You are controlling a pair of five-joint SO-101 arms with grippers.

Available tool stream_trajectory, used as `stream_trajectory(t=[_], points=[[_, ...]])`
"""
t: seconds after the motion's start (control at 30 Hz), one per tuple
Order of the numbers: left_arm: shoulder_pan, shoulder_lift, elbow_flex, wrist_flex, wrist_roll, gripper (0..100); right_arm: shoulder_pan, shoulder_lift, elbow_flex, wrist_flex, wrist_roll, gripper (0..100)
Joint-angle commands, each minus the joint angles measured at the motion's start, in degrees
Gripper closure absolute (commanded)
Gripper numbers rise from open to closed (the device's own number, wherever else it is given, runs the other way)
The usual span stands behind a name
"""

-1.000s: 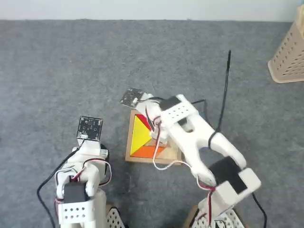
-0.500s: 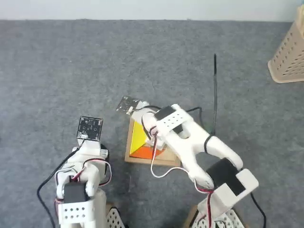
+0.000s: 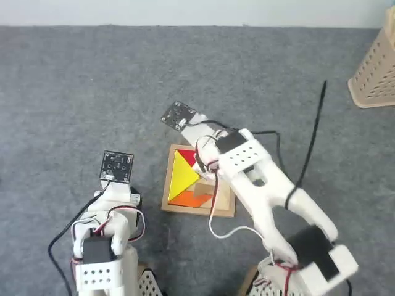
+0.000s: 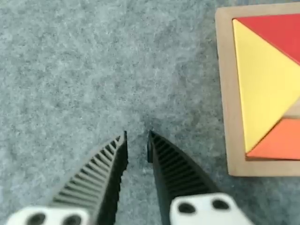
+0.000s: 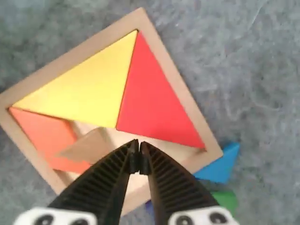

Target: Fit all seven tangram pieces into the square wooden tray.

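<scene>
Left arm [image 3: 105,234]: near left of the grey carpet [image 3: 92,80], well apart from the tray.

Left gripper [image 4: 137,137]: low over bare carpet, off to the left of the tray's rim. Fingers parted by a narrow gap, nothing between them.

Square wooden tray [image 3: 166,185]: flat on the carpet near the middle, between the two arms, partly under the right arm.

Yellow triangle [image 5: 89,89]: large, seated flat in the tray along one side. Counted as placed.

Red triangle [image 5: 150,98]: large, seated edge to edge with the yellow triangle. Counted as placed.

Orange piece [image 5: 42,136]: seated in a tray corner, touching the yellow triangle. Counted as placed.

Tan patch [image 5: 86,145]: between the orange piece and the right gripper's tips. Bare tray floor or a plain wooden piece, cannot tell.

Right arm [image 3: 259,185]: stretched forward over the tray's right half.

Right gripper [image 5: 139,145]: above the unfilled part of the tray. Fingertips pressed together, holding nothing.

Blue piece [image 5: 220,164]: on the carpet outside the tray, just beside one corner. Not placed.

Green piece [image 5: 225,199]: on the carpet near the blue piece, farther from the tray. Not placed.

Slatted basket [image 3: 376,68]: far right edge, well apart from the work.

Tally, by judgement: three of seven in and fewer than half done. At least two lie loose outside; whereabouts of the other two cannot be told.
</scene>
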Motion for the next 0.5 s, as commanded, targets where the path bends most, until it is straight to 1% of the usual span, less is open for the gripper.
stream_trajectory(t=[0.0, 0.1, 0.17, 0.47], points=[[0.1, -1.2, -0.5, 0.0, 0.4, 93, -2.8, -6.3, 1.0, 3.4, -0.2, 99.3], [0.1, -1.2, -0.5, 0.0, 0.4, 93, -7.4, -7.7, 1.1, 8.8, 4.5, 99.3], [0.1, -1.2, -0.5, 0.0, 0.4, 93, -9.5, -7.5, 1.1, 9.9, 5.2, 99.3], [0.1, -1.2, -0.5, 0.0, 0.4, 93, -10.2, 0.7, 0.9, 5.9, 4.9, 99.3]])
